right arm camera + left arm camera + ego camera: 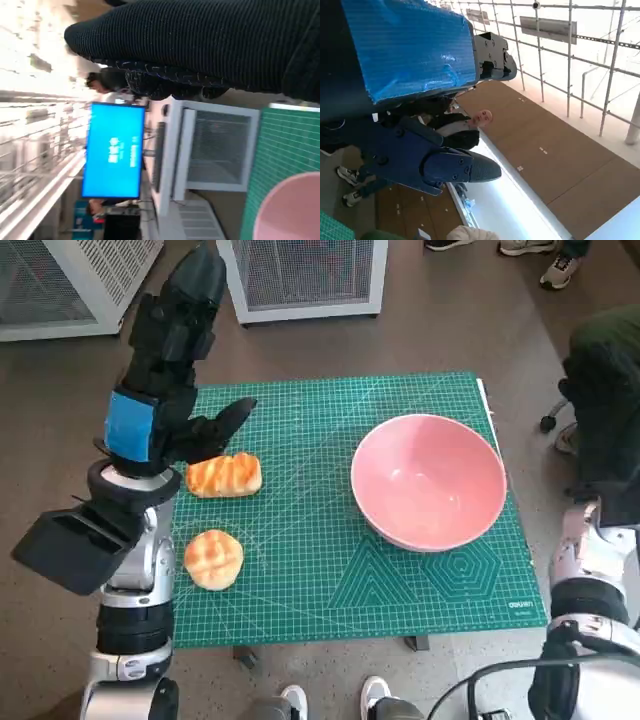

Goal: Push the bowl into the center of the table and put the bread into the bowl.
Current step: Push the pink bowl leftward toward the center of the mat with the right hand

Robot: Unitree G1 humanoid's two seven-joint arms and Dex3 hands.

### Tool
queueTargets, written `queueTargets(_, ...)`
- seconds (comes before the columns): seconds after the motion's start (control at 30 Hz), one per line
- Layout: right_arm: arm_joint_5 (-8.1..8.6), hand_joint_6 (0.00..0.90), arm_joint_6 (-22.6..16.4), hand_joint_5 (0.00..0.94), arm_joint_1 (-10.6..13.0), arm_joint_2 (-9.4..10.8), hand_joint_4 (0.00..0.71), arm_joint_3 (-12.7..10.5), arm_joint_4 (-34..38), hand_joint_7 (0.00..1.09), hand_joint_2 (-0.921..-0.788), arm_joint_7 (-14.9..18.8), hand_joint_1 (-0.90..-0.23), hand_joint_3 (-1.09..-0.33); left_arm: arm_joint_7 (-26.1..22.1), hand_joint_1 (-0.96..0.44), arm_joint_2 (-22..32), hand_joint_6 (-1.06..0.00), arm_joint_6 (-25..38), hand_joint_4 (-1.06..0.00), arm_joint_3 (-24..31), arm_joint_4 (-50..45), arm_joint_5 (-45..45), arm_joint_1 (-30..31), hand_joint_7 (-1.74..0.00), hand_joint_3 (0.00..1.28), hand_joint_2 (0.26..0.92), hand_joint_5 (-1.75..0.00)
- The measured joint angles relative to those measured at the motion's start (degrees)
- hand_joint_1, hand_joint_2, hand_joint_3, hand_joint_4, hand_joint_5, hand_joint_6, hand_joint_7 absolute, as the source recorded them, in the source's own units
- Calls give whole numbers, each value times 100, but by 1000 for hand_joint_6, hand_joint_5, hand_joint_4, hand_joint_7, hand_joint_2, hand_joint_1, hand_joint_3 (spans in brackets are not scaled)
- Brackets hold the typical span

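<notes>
A pink bowl (428,480) stands on the right half of the green mat (330,580), close to the mat's right edge; its rim (290,210) also shows in the right wrist view. Two breads lie on the mat's left side: a long loaf (224,475) and a round bun (213,559) nearer me. My left hand (165,410) hangs raised over the mat's left edge, just above and left of the long loaf, fingers (225,422) spread and empty; its taped back and fingers (455,167) fill the left wrist view. My gloved right hand (603,430) hovers beyond the bowl's right side, holding nothing.
Two white wire-fronted cabinets (305,275) (60,280) stand on the floor behind the table. People's shoes (560,265) show at the far right and shoes (290,702) at the table's near edge. A chair castor (550,423) sits right of the mat.
</notes>
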Motion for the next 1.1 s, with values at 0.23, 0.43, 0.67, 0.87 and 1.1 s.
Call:
queueTargets(0.23, -253, 198, 265, 7, 102, 87, 270, 92, 137, 390, -921, -272, -525, -877, -30, -540, 17, -70, 21, -164, 9, -1, -111, 0, -364, 323, 921, -1)
queueTargets(0.43, -366, 209, 482, 6, 182, 230, 273, 130, 199, 382, -921, -356, -528, -884, -47, -541, 46, -71, 49, -164, 29, -17, -134, 1, -363, 321, 921, -1)
queueTargets(0.67, -402, 220, 677, 9, 185, 394, 284, 184, 235, 361, -921, -405, -546, -884, -74, -538, 60, -72, 118, -164, 33, -61, -142, 5, -362, 320, 921, -1)
queueTargets(0.87, -401, 237, 759, 8, 189, 549, 290, 188, 262, 338, -921, -399, -552, -852, -76, -535, 80, -73, 178, -165, 58, -105, -144, 11, -360, 320, 921, -1)
queueTargets(1.1, -396, 257, 881, 4, 208, 735, 293, 188, 296, 301, -921, -323, -589, -809, -75, -533, 126, -74, 202, -165, 81, -177, -137, 46, -358, 321, 921, -1)
